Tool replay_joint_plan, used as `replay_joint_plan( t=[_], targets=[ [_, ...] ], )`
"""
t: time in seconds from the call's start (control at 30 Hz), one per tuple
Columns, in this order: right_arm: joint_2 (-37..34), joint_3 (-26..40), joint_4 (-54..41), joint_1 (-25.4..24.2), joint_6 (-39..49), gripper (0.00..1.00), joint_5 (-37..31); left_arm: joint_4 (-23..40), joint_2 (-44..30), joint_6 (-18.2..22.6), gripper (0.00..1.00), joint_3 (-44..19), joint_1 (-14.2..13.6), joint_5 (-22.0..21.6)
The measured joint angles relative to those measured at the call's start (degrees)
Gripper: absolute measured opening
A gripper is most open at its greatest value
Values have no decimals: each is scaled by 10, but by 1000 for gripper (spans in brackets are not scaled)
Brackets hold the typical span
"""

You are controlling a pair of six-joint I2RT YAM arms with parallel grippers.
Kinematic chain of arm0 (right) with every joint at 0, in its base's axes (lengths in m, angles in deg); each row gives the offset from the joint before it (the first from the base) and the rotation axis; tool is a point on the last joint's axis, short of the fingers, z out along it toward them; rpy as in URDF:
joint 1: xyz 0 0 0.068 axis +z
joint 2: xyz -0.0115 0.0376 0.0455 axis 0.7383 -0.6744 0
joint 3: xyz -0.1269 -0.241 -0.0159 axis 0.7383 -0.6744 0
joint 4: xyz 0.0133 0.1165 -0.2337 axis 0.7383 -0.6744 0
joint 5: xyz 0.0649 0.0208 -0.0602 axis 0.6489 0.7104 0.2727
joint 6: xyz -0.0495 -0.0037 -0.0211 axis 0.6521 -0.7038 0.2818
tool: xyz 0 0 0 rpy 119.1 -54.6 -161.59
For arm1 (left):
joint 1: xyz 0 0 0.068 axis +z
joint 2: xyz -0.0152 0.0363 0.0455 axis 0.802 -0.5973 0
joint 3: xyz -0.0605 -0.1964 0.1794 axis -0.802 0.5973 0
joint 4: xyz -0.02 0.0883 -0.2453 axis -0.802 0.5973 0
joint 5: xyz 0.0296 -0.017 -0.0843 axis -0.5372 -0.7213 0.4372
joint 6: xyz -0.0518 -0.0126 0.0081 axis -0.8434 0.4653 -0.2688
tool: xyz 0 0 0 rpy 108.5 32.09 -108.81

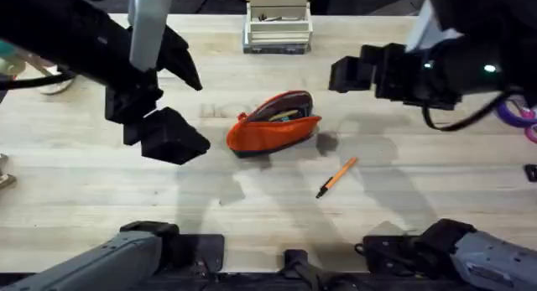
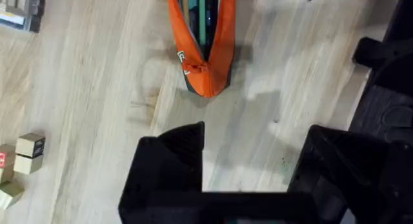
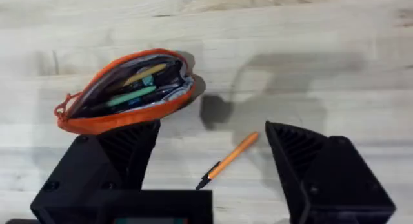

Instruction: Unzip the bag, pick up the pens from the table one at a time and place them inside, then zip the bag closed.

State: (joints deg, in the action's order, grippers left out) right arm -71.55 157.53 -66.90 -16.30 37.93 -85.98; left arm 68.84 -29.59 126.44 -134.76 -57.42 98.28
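Looking down, we see the bag (image 1: pixel 273 123) lying unzipped mid-table (image 1: pixel 101 190), pens inside it; one orange pen (image 1: pixel 336 177) lies on the wood just beside it, toward the right arm's side, not touching; the left gripper (image 2: pixel 242 179) hangs above the bag's pull end, jaws wide and empty; the right gripper (image 3: pixel 213 179) hovers beyond the loose pen, jaws wide, holding nothing.

1 orange bag (image 1: pixel 273 127) lies on the table (image 1: pixel 101 190), 1 orange pen (image 1: pixel 336 176) beside it, several pens inside, and 2 grippers hang above.
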Motion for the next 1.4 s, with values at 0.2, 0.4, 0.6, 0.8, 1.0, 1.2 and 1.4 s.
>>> replay_joint_plan(
  t=[0.2,0.4,0.6,0.8,1.0,1.2,1.4],
  targets=[
    [46,-15,-8,0,-41,996,-10,0,0,0,995,0,0,0],
    [97,-82,-5,0,-78,996,-11,0,0,0,995,0,0,0],
    [117,-130,-3,0,-133,997,-12,0,0,0,995,0,0,0],
    [117,-179,-1,0,-203,996,-14,0,0,0,995,0,0,0],
    [117,-218,5,0,-253,996,-18,0,0,0,995,0,0,0],
    [117,-259,44,1,-319,997,1,0,0,0,994,0,0,0],
    [95,-272,62,17,-337,998,11,0,0,0,995,0,0,0]
  ],
)
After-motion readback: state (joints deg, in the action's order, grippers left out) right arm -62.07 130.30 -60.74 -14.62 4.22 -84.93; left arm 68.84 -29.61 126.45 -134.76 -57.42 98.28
